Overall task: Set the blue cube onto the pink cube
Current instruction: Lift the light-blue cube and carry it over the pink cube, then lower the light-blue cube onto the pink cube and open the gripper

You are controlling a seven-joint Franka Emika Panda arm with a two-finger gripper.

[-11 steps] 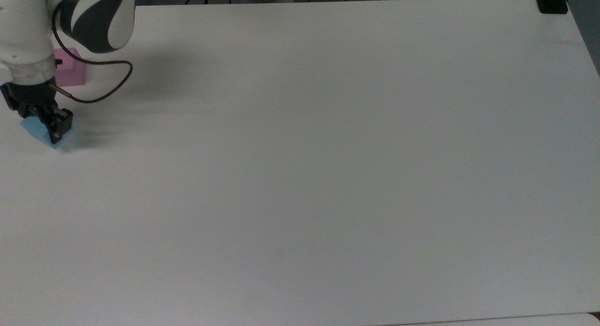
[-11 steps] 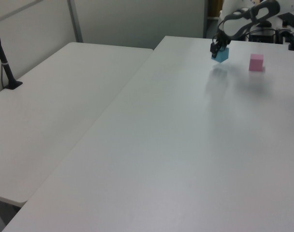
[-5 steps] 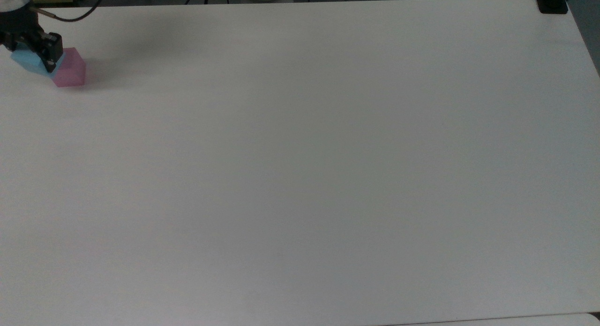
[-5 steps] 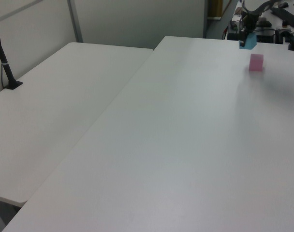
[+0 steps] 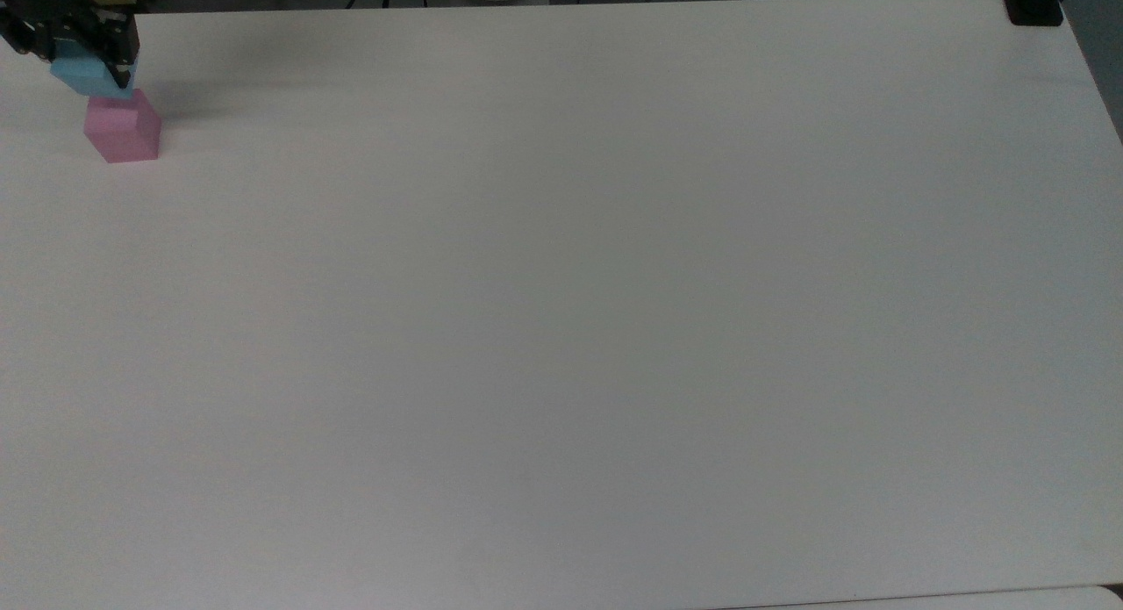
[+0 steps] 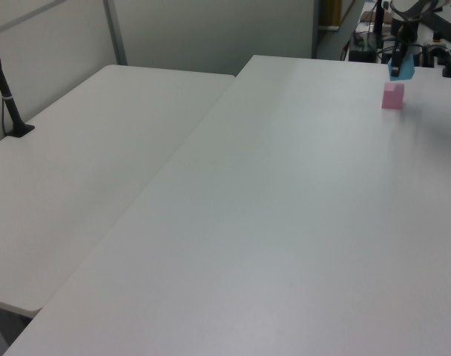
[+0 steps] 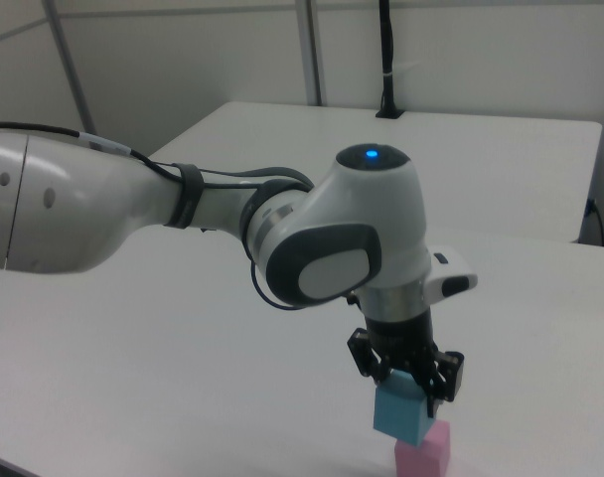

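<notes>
We see one white and grey robot arm reaching out over a wide white matte surface, its last joint turned straight down so that its black two-finger pincer points at the surface. The pincer is clamped on one small light blue matte cube, a finger pressed against each of two opposite sides.

We count two cubes in all: one blue, one pink. The blue cube hangs in the air, clear of the surface, tilted a little. Just below it stands one small pale pink matte cube, flat on the surface. In the right view the blue cube's lower corner overlaps the pink cube's top; we cannot tell whether the two touch. In the left view the blue cube sits just above the pink cube, slightly toward the left view's right.

In the top view both cubes are near the surface's far left corner, the pink cube a short way in from the far edge and the blue cube partly covered by the pincer.
</notes>
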